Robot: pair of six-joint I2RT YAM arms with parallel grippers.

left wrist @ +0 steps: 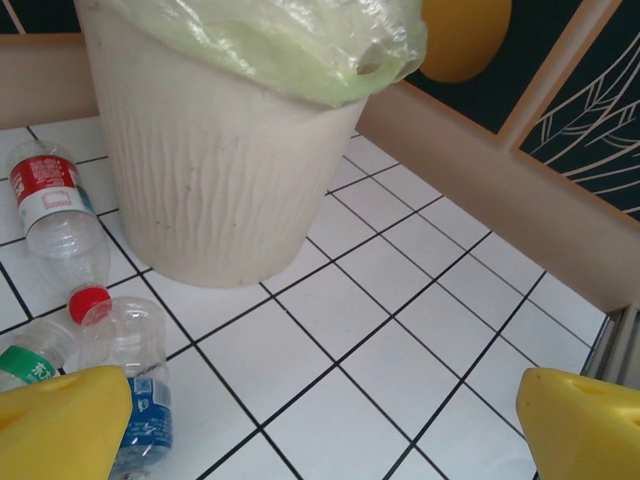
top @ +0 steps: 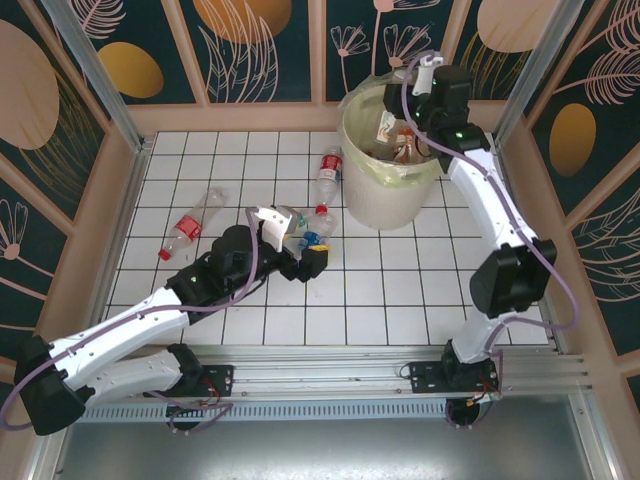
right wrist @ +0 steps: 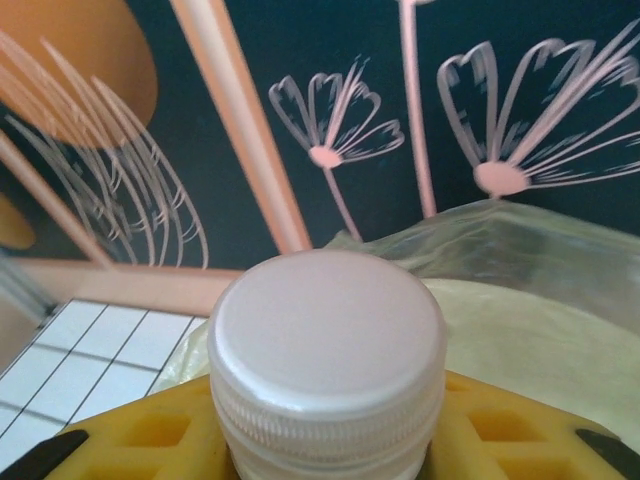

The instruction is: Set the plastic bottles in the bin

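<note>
The bin (top: 385, 195) stands at the back right, pale with a yellowish liner and several bottles inside. My right gripper (top: 418, 130) hangs over its rim, letting go of a bottle whose white cap (right wrist: 325, 330) sits between the yellow fingers (right wrist: 130, 430); the liner (right wrist: 530, 300) shows behind. My left gripper (top: 292, 240) is open high over the tiles beside a cluster of bottles (top: 305, 232). In the left wrist view, bare tile lies between its fingertips (left wrist: 60, 425), and a blue-labelled bottle (left wrist: 135, 380) lies beyond the left one. A red-labelled bottle (left wrist: 50, 200) lies by the bin (left wrist: 210, 190).
Another red-labelled bottle (top: 328, 170) lies left of the bin. A green-labelled bottle (left wrist: 30, 365) lies beyond the left finger. A raised wooden border (left wrist: 500, 190) and patterned walls enclose the tiled floor.
</note>
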